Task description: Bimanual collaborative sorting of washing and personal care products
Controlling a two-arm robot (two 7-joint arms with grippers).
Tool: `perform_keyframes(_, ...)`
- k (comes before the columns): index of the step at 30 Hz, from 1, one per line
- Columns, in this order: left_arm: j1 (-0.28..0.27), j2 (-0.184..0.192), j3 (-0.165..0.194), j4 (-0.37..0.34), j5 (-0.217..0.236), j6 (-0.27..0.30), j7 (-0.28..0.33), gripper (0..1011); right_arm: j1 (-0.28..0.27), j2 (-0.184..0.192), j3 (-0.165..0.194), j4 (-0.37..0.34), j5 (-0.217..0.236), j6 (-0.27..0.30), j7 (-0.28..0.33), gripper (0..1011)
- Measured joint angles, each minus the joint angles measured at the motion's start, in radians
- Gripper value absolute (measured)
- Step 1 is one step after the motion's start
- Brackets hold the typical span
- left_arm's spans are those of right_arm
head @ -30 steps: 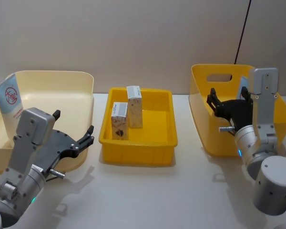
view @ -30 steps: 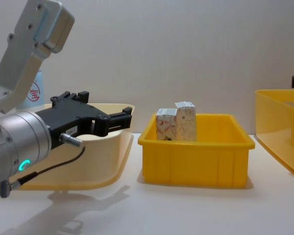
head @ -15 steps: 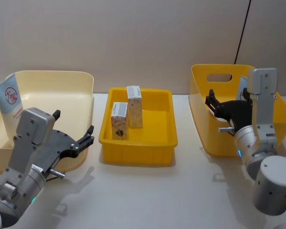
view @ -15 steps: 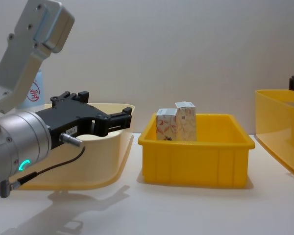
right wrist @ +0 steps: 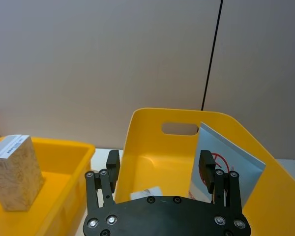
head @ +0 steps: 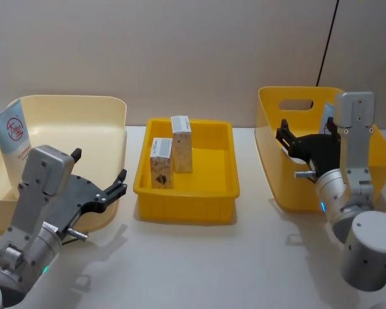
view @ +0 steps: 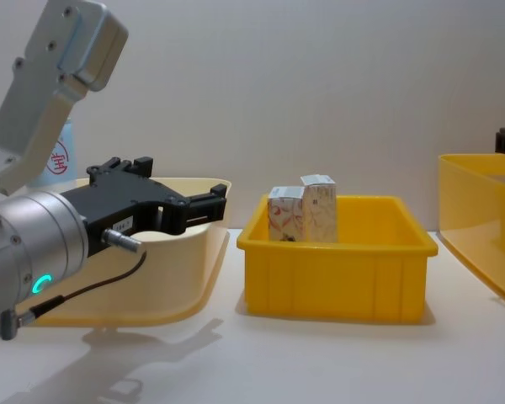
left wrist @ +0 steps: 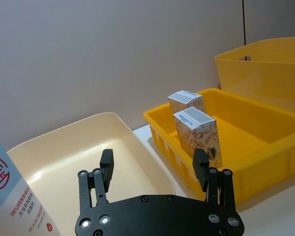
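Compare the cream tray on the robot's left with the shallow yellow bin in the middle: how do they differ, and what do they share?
The cream tray is pale, round-cornered and taller-walled; the yellow bin is bright yellow, rectangular and shallower. The cream tray holds a blue-and-white tube leaning at its far left; the yellow bin holds two small cartons standing upright. Both are open-topped and sit on the table.

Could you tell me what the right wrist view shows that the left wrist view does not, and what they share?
Right wrist view alone: the open right gripper above the tall yellow bin, where a blue-and-white tube leans inside.

Left wrist view alone: the open left gripper over the cream tray, another tube standing at the tray's edge, and two cartons upright in the shallow yellow bin.

Both show the shallow yellow bin, at least one carton in it, the tall yellow bin and the plain wall behind.
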Motion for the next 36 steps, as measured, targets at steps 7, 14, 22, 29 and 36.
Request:
perform_keyframes(7, 0.000, 0.000, 0.000, 0.000, 0.000, 0.000, 0.000, 1003, -0.015, 0.008, 0.000, -0.005, 0.018, -0.071, 0.044, 1001)
perform_keyframes(14, 0.000, 0.000, 0.000, 0.000, 0.000, 0.000, 0.000, 1003, -0.038, 0.016, 0.002, -0.019, 0.042, -0.139, 0.090, 1001)
perform_keyframes(22, 0.000, 0.000, 0.000, 0.000, 0.000, 0.000, 0.000, 1003, -0.056, 0.034, -0.010, -0.032, 0.062, -0.143, 0.095, 1001)
perform_keyframes(29, 0.000, 0.000, 0.000, 0.000, 0.000, 0.000, 0.000, 1003, -0.104, 0.087, -0.045, -0.066, 0.116, -0.157, 0.113, 1001)
perform_keyframes(36, 0.000, 0.000, 0.000, 0.000, 0.000, 0.000, 0.000, 1003, -0.164, 0.150, -0.087, -0.108, 0.183, -0.175, 0.135, 1001)
